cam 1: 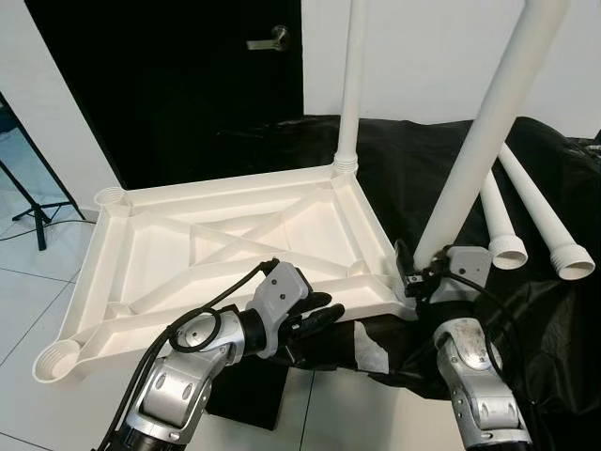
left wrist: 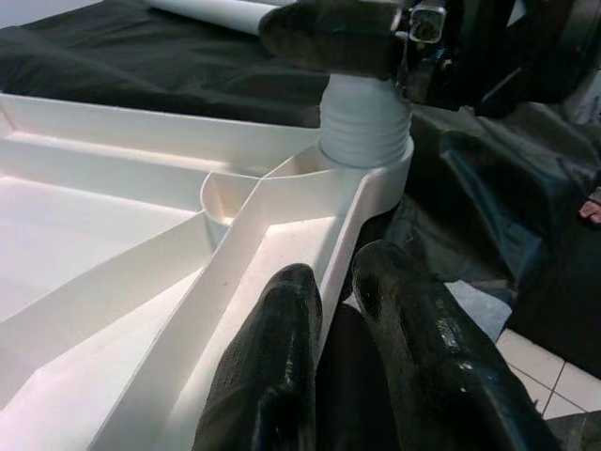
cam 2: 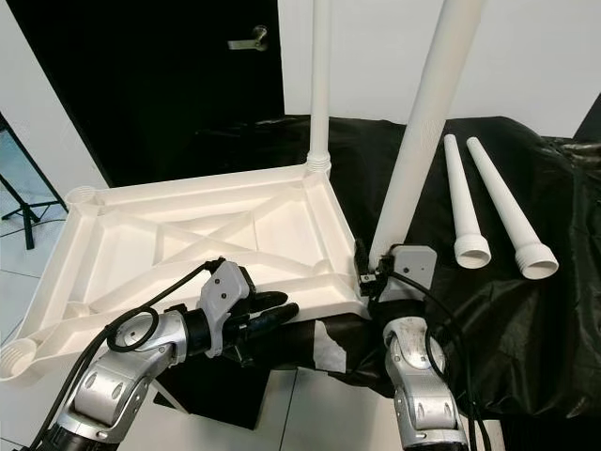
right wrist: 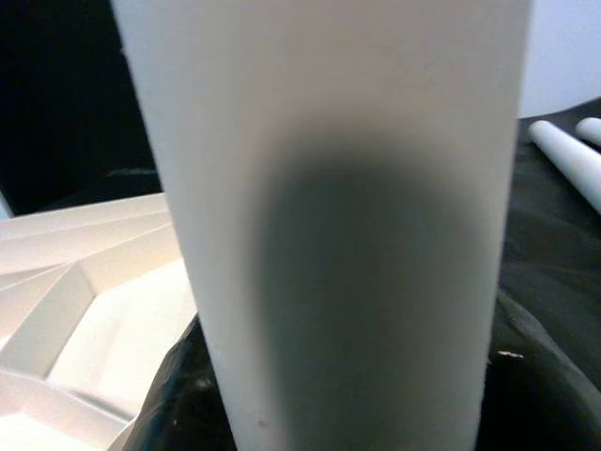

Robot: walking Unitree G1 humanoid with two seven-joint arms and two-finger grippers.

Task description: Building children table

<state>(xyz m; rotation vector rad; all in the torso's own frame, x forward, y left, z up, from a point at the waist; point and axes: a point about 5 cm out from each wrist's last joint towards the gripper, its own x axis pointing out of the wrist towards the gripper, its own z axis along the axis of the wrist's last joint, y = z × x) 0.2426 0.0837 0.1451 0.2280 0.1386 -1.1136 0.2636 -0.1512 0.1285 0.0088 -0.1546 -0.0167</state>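
On black cloth (cam 1: 526,310), upturned white tabletop (cam 1: 235,240)

A black door (cam 1: 188,85) with a metal lever handle (cam 1: 270,40) stands in a white wall (cam 1: 413,56). White floor tiles (cam 1: 23,282) lie below, a black tripod (cam 1: 33,202) at left. Black cloth (cam 1: 554,329) drapes on the right.

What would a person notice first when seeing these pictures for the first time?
First, the white table top lying upside down, partly over a black cloth, with one leg standing upright in its far corner. Next, the right hand grips a second leg at the near corner socket, while the left hand holds the top's near edge. Two spare legs lie on the cloth to the right.
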